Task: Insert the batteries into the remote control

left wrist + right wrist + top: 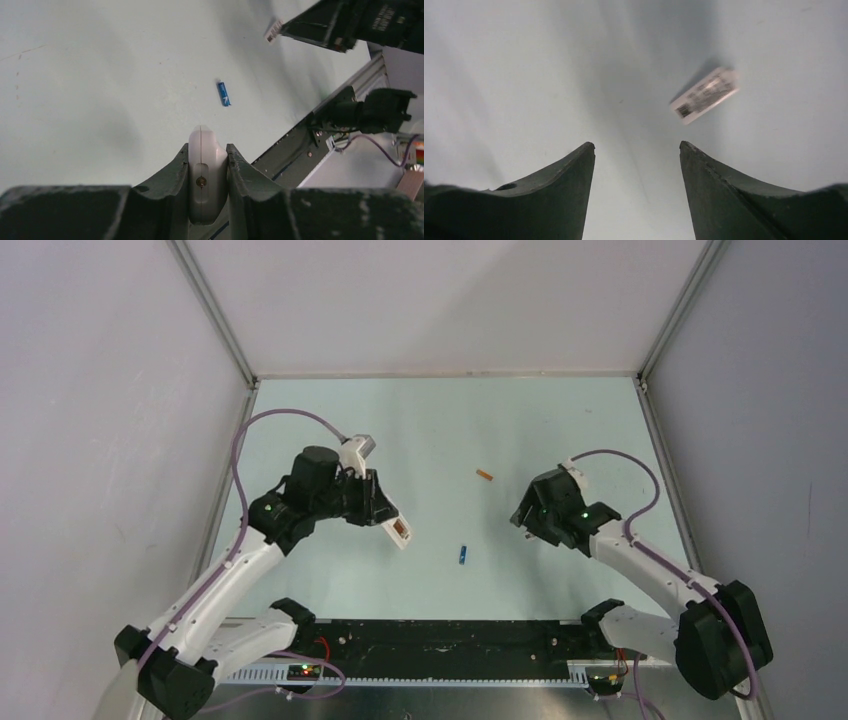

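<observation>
The left gripper (pixel 208 149) clamps the white remote control (pixel 202 180) edge-on, its face hidden. The blue battery (pixel 223 93) lies just ahead of it and the orange battery (pixel 484 475) farther off. The right gripper (pixel 637 146) stands open and empty, with a blurred white labelled piece (pixel 704 95) beyond its fingertips.

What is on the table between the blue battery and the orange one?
Nothing. The top view shows only bare table between the blue battery and the orange battery.
</observation>
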Motion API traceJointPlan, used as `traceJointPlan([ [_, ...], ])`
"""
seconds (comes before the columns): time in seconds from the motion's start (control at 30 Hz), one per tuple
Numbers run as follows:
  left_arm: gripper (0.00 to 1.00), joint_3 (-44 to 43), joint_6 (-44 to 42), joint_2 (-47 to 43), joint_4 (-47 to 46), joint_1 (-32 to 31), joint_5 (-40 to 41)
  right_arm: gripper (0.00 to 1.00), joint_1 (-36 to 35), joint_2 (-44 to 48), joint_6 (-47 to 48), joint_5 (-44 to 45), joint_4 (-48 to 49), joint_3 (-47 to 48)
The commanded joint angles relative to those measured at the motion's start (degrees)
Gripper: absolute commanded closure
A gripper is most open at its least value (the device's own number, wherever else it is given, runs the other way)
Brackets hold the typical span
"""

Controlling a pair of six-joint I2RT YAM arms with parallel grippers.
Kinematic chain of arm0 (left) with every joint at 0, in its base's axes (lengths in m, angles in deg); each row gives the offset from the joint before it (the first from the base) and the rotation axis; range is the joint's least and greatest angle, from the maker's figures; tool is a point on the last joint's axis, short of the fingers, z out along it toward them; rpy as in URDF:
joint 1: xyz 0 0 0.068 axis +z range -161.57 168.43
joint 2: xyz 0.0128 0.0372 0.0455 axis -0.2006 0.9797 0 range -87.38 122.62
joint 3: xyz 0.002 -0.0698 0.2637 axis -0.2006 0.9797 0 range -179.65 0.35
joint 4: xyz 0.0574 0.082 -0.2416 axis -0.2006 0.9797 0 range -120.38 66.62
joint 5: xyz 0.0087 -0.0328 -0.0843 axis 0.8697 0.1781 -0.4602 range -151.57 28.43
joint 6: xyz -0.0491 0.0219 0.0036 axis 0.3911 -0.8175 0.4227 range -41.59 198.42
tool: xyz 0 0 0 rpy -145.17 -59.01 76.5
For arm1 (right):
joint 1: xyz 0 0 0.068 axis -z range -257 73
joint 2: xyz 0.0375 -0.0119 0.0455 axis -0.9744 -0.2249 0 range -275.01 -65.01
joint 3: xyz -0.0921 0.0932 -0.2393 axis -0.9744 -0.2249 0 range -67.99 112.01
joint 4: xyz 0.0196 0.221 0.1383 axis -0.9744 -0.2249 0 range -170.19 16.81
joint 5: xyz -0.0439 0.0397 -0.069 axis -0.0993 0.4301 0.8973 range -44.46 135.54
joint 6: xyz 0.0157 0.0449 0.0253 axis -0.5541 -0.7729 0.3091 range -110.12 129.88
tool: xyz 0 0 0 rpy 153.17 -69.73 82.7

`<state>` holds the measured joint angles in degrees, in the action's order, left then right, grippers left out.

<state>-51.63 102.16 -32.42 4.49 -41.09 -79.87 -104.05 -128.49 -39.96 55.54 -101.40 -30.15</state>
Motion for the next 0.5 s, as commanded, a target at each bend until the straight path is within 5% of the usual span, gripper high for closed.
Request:
traceJointPlan([
  [0.0, 1.0, -1.3, -7.3, -3.6, -2.1, 0.0, -8.9, 0.34, -5.7, -2.7, 5.1, -5.0, 5.1, 1.9],
  [0.47, 1.0, 1.2, -16.8, -15.1, -2.2, -0.1, -19.9, 0.43, -18.8, -23.0, 5.0, -6.7, 11.3, 11.5],
])
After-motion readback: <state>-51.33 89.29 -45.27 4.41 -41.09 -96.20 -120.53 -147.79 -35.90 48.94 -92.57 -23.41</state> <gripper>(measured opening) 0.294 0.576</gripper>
